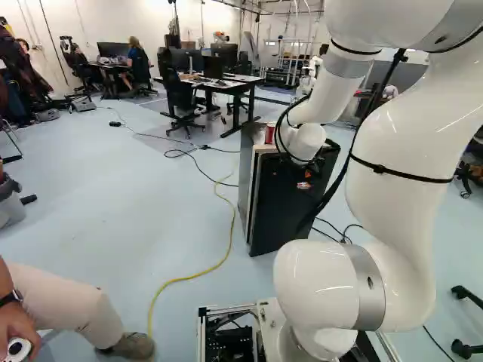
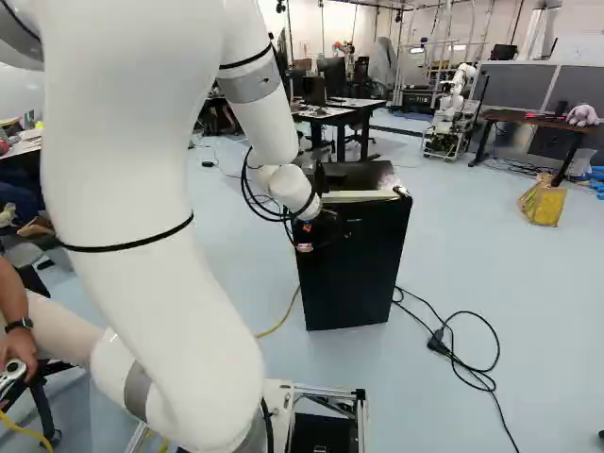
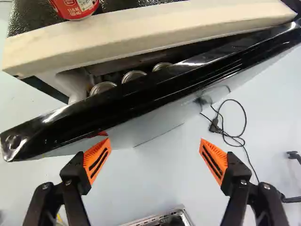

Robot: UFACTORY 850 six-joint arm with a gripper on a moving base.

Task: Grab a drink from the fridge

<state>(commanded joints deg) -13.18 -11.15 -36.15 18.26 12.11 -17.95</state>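
Inside the fridge [image 2: 354,274], three drink cans [image 3: 133,76] show round, silvery tops, lined up in the gap behind the ajar black door [image 3: 141,92]. They stand upright, long axes vertical, lids facing up. A red can [image 3: 75,5] with white markings also stands upright, on the fridge's top. The end effector [image 1: 305,179] is open, fingers wide apart, near the door.

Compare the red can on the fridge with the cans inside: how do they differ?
The red can sits on top of the fridge; the inside cans sit behind the partly open door. The red can shows its printed side; the inside cans show mainly silvery tops. All appear upright.
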